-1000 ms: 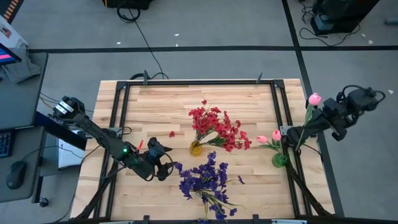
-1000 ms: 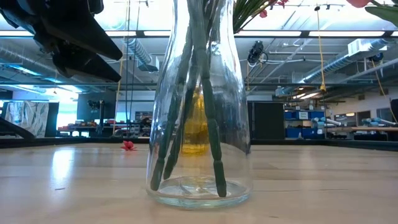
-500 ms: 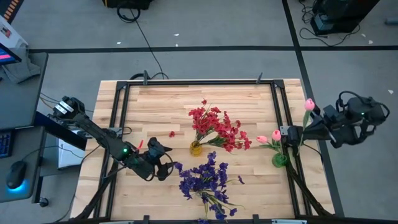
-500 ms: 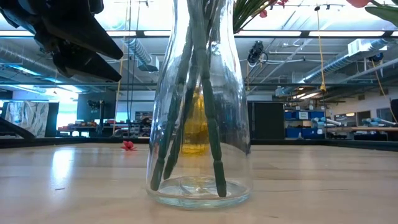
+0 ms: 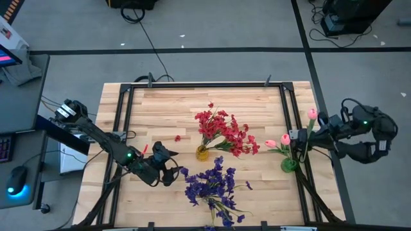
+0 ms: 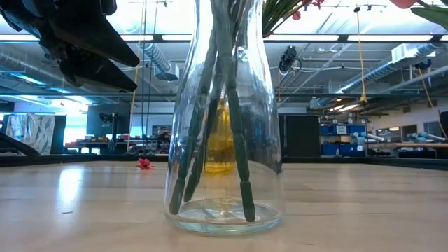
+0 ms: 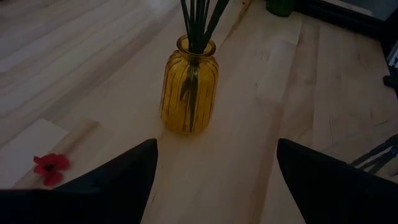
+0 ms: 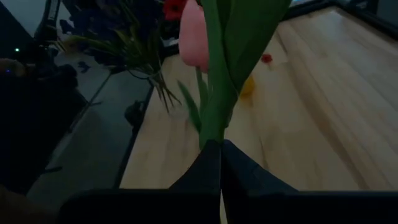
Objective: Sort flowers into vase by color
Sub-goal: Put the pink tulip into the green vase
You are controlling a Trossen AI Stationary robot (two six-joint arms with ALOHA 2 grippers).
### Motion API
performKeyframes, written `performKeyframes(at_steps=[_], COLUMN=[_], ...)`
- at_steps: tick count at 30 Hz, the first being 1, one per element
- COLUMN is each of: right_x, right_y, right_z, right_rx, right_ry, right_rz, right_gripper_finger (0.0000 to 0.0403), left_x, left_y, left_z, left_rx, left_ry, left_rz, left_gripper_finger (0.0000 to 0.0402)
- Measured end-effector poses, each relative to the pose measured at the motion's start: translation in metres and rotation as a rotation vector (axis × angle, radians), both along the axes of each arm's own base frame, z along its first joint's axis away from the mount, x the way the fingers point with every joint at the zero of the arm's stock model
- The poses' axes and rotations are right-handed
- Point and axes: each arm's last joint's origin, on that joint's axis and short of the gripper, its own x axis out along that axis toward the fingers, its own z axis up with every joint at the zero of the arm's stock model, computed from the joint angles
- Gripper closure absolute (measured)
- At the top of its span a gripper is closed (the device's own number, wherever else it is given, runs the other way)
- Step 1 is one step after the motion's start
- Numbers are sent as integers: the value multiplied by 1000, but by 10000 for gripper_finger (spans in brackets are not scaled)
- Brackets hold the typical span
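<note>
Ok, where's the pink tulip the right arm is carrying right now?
In the high view the pink tulip is at the table's right edge, held in the right pincer, just above and right of the green vase with two other pink buds.

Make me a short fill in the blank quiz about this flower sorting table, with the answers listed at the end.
1. The red flowers stand in a ____ vase.
2. The right gripper, jaws shut, holds a ____ tulip.
3. The left gripper waits with jaws ____.
4. The purple flowers stand in a ____ glass vase.

Answers: yellow; pink; open; clear
</note>
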Motion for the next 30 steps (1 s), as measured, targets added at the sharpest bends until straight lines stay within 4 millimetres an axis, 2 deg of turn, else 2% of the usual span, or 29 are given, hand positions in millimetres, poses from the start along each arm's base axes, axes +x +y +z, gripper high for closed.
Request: performKeyframes(at_steps=[10, 19, 30], right_x=[5, 7, 15], right_y=[8, 16, 25], right_z=[0, -8, -5], right_rx=[-42, -43, -21], right_ry=[-4, 75, 30], right_rz=[-104, -195, -243], right_gripper_finger=[397, 396, 396], left_x=[0, 0, 0], left_y=[0, 0, 0], left_z=[0, 0, 0], left_rx=[3, 7, 6], left_ry=[0, 5, 5], left_rz=[1, 1, 0], left_gripper_finger=[67, 67, 67])
